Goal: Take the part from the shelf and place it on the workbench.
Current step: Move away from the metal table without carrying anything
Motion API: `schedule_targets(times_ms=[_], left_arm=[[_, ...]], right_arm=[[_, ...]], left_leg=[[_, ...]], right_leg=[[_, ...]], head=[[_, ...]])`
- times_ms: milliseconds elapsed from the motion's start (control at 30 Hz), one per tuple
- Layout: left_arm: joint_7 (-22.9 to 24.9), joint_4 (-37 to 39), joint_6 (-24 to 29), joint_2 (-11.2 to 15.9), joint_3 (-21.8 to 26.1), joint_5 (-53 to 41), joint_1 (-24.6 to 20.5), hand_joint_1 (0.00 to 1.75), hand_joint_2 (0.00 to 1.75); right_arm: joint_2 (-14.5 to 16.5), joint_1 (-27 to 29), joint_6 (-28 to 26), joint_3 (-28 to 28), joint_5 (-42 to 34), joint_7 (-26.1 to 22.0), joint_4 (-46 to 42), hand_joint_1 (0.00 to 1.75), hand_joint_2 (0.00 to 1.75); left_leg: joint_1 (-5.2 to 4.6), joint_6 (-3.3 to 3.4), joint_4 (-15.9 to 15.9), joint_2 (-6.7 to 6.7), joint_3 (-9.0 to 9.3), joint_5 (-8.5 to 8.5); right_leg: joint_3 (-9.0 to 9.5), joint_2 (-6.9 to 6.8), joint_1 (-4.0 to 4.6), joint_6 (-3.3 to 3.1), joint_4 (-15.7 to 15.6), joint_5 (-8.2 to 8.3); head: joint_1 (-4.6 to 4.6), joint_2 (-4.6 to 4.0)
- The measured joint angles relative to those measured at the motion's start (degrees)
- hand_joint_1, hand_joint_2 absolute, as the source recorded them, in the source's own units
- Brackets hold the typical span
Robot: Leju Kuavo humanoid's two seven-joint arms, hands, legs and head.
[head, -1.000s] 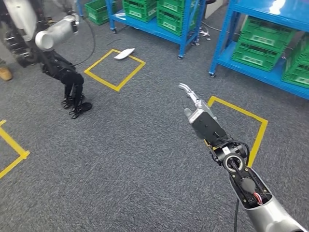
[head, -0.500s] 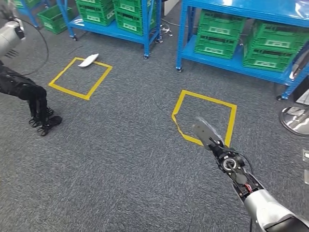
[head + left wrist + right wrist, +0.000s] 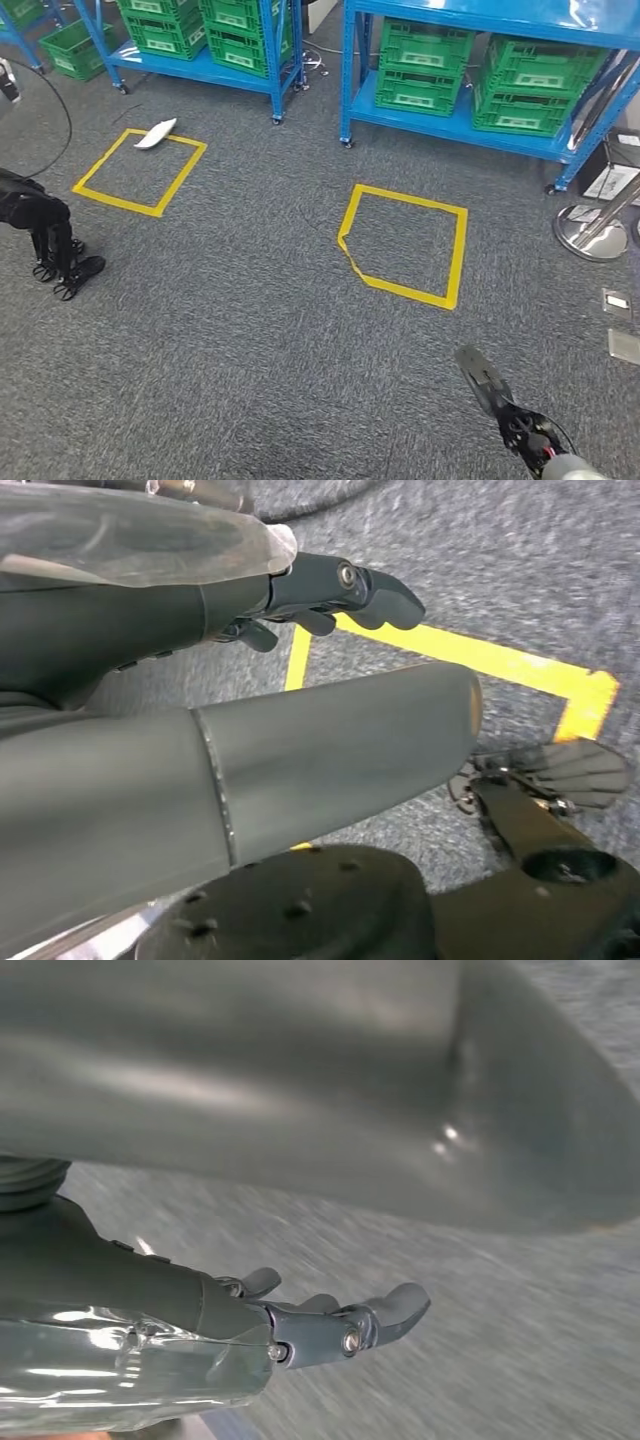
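Left hand (image 3: 332,590): empty, fingers stretched out loosely above the carpet.
Floor (image 3: 249,330): open carpet; two yellow tape squares (image 3: 400,245), a white object (image 3: 153,133) on the left one's edge.
Shelves (image 3: 453,110): blue racks with green crates (image 3: 423,65) ahead; the part cannot be picked out.
Right hand (image 3: 332,1325): empty, fingers extended.
Progress: nothing taken; approach, grasp and carry remain.

Things on the grey carpet floor

Two yellow tape squares (image 3: 140,170) (image 3: 404,243), three blue metal shelves (image 3: 204,62) (image 3: 483,110), one flat white part (image 3: 155,133), and many green plastic crates (image 3: 426,65).
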Motion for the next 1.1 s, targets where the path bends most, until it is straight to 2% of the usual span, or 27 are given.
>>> schedule_targets(times_ms=[67,133,200,267,300,333,367,400,467,500,533,600,633,667,733,767,800,833,867,933,967,1000,1033,1100], left_arm=[[0.0,0.0,0.0,0.0,0.0,-0.1,-0.2,0.0,0.0],[0.0,0.0,0.0,0.0,0.0,-0.1,-0.2,0.0,0.0],[0.0,0.0,0.0,0.0,0.0,-0.1,-0.1,0.0,0.0],[0.2,0.0,0.0,0.0,0.0,-0.1,0.0,0.0,0.0],[0.3,0.0,0.0,0.0,0.0,-0.1,0.1,0.0,0.0],[0.4,0.0,0.0,0.0,0.0,-0.1,0.1,0.0,0.0],[0.5,0.0,0.0,0.0,0.0,-0.1,0.1,0.0,0.0],[0.6,0.0,0.0,0.0,0.0,-0.2,0.1,0.0,0.0],[0.6,0.0,0.0,0.2,0.0,-0.4,0.0,0.0,0.0],[0.6,0.0,0.0,0.3,0.0,-0.4,0.0,0.0,0.0],[0.6,0.0,0.0,0.4,0.0,-0.5,-0.1,0.0,0.0],[0.6,0.0,0.0,0.2,0.0,-0.5,-0.3,0.0,0.0],[0.6,0.0,0.0,0.1,0.0,-0.5,-0.4,0.0,0.0],[0.6,0.0,-0.1,0.1,0.0,-0.5,-0.4,0.0,0.0],[0.6,0.0,-0.1,0.0,0.0,-0.5,-0.3,0.0,0.0],[0.6,0.0,-0.1,0.0,0.0,-0.5,-0.2,0.0,0.0],[0.6,0.0,-0.1,0.0,0.0,-0.6,-0.1,0.0,0.0],[0.6,0.0,-0.1,0.0,0.0,-0.6,-0.1,0.0,0.0],[0.6,0.0,-0.1,-0.1,0.0,-0.7,-0.1,0.0,0.0],[0.6,0.0,-0.2,-0.2,0.0,-0.8,-0.1,0.0,0.0],[0.6,0.0,-0.2,-0.2,0.0,-0.9,-0.1,0.0,0.0],[0.6,0.0,-0.2,-0.1,0.0,-0.9,-0.2,0.0,0.0],[0.6,0.0,-0.2,0.0,0.0,-0.9,-0.2,0.0,0.0],[0.6,0.0,-0.2,0.0,0.0,-0.9,-0.4,0.0,0.0]], right_arm=[[0.2,0.9,0.4,-0.3,-0.5,1.1,2.0,0.0,0.0],[0.3,1.8,0.6,-0.5,-1.0,2.1,3.6,0.0,0.0],[0.4,2.3,0.6,-0.8,-1.3,2.6,4.8,0.0,0.0],[0.7,2.4,0.6,-1.0,-1.4,3.0,6.1,0.0,0.0],[0.8,2.6,0.7,-1.1,-1.4,3.3,6.7,0.0,0.0],[0.9,2.8,0.8,-1.1,-1.4,3.8,7.2,0.0,0.0],[1.0,3.1,0.9,-1.3,-1.5,4.3,7.7,0.0,0.0],[1.1,3.3,1.0,-1.4,-1.6,4.8,8.2,0.0,0.0],[1.4,3.8,1.1,-1.6,-1.7,5.5,8.9,0.0,0.0],[1.5,4.0,1.1,-1.7,-1.7,5.7,9.1,0.0,0.0],[1.7,4.3,1.2,-1.7,-1.7,5.8,9.4,0.0,0.0],[1.8,4.8,1.2,-1.9,-1.7,5.8,9.9,0.0,0.0],[1.8,5.1,1.3,-1.9,-1.7,5.9,10.2,0.0,0.0],[1.9,5.2,1.3,-1.9,-1.7,5.9,10.4,0.0,0.0],[1.9,5.2,1.3,-2.0,-1.7,6.0,10.8,0.0,0.0],[1.9,5.2,1.3,-2.1,-1.8,6.2,10.9,0.0,0.0],[2.0,5.3,1.4,-2.2,-1.9,6.4,11.1,0.0,0.0],[2.0,5.4,1.4,-2.3,-2.0,6.8,11.3,0.0,0.0],[2.1,5.6,1.5,-2.3,-2.1,7.2,11.5,0.0,0.0],[2.1,5.7,1.5,-2.4,-2.3,8.1,11.7,0.0,0.0],[2.2,5.7,1.5,-2.4,-2.3,8.5,11.8,0.0,0.0],[2.3,5.7,1.5,-2.4,-2.3,8.8,11.9,0.0,0.0],[2.4,5.7,1.5,-2.4,-2.2,8.9,11.9,0.0,0.0],[2.6,5.9,1.7,-2.4,-1.7,8.8,12.1,0.0,0.0]], left_leg=[[0.0,-0.53,0.0,0.78,0.39,-0.26],[0.27,-1.12,1.4,-0.32,0.09,-1.62],[0.42,-1.51,7.3,-2.77,-2.46,-5.24],[0.39,-1.46,15.9,-3.95,-6.61,-8.93],[0.33,-1.29,18.5,-4.13,-7.95,-9.49],[0.24,-1.0,18.9,-4.26,-8.32,-8.95],[0.1,-0.54,16.5,-4.49,-7.36,-7.27],[-0.09,0.1,12.1,-5.22,-5.34,-4.97],[-0.53,1.29,3.6,-7.44,-1.42,-1.55],[-0.71,1.6,1.3,-8.16,-0.34,-0.82],[-0.85,1.69,0.5,-8.26,-0.05,-0.71],[-0.72,1.84,0.0,-7.04,0.19,-0.26],[-0.56,2.04,-0.5,-6.42,0.38,0.05],[-0.37,2.23,-1.0,-5.73,0.54,0.37],[-0.28,2.45,-1.5,-4.39,0.65,0.65],[-0.29,2.45,-1.5,-3.69,0.61,0.65],[-0.28,2.41,-1.4,-3.05,0.58,0.61],[-0.23,2.31,-1.4,-2.45,0.56,0.53],[-0.14,2.14,-1.3,-1.93,0.58,0.42],[0.04,1.51,-0.8,-1.03,0.67,0.0],[0.0,1.09,-0.4,-0.63,0.63,-0.3],[-0.11,0.71,0.0,-0.33,0.62,-0.53],[-0.26,0.43,0.2,-0.07,0.62,-0.69],[-0.32,-0.06,0.3,0.37,0.71,-0.81]], right_leg=[[-0.09,1.14,0.15,-0.86,0.1,-0.15],[-0.02,2.2,0.07,-1.59,0.0,0.0],[-0.07,3.18,0.0,-2.22,-0.1,0.21],[-0.23,4.41,0.25,-2.62,-0.1,0.29],[-0.26,5.1,0.4,-2.72,-0.1,0.31],[-0.27,5.85,0.56,-2.78,-0.1,0.34],[-0.24,6.58,0.7,-2.81,-0.1,0.39],[-0.21,7.28,0.81,-2.82,-0.1,0.45],[-0.25,8.58,1.06,-2.7,-0.1,0.58],[-0.33,9.13,1.1,-2.55,-0.1,0.64],[-0.42,9.68,1.08,-2.31,-0.1,0.75],[-0.64,10.5,0.98,-1.75,-0.2,0.94],[-0.97,9.81,1.05,-1.47,0.4,0.44],[-1.77,8.52,1.16,-1.21,2.1,-0.78],[-4.88,5.22,1.2,-0.69,9.3,-5.05],[-6.71,4.37,1.02,-0.41,13.5,-7.07],[-7.93,3.93,0.76,-0.13,16.6,-8.2],[-8.15,3.67,0.48,0.14,17.6,-8.23],[-7.04,3.4,0.21,0.4,15.9,-7.07],[-2.22,1.9,-0.18,0.88,7.4,-3.34],[-0.11,1.19,-0.17,0.79,3.5,-2.0],[1.14,0.73,-0.16,0.42,1.1,-1.31],[1.48,0.64,-0.09,-0.1,0.3,-1.21],[1.24,1.53,0.0,-1.32,0.3,-1.2]], head=[[-0.52,0.0],[-1.07,0.0],[-1.69,0.0],[-2.27,0.0],[-2.45,0.0],[-2.57,0.0],[-2.66,0.0],[-2.72,0.0],[-2.72,0.0],[-2.7,0.0],[-2.67,0.0],[-2.74,0.0],[-2.6,0.0],[-2.34,0.0],[-1.58,0.0],[-1.32,0.0],[-1.18,0.0],[-1.09,0.0],[-1.0,0.0],[-0.73,0.0],[-0.46,0.0],[-0.33,0.0],[-0.39,0.0],[-1.05,0.0]])
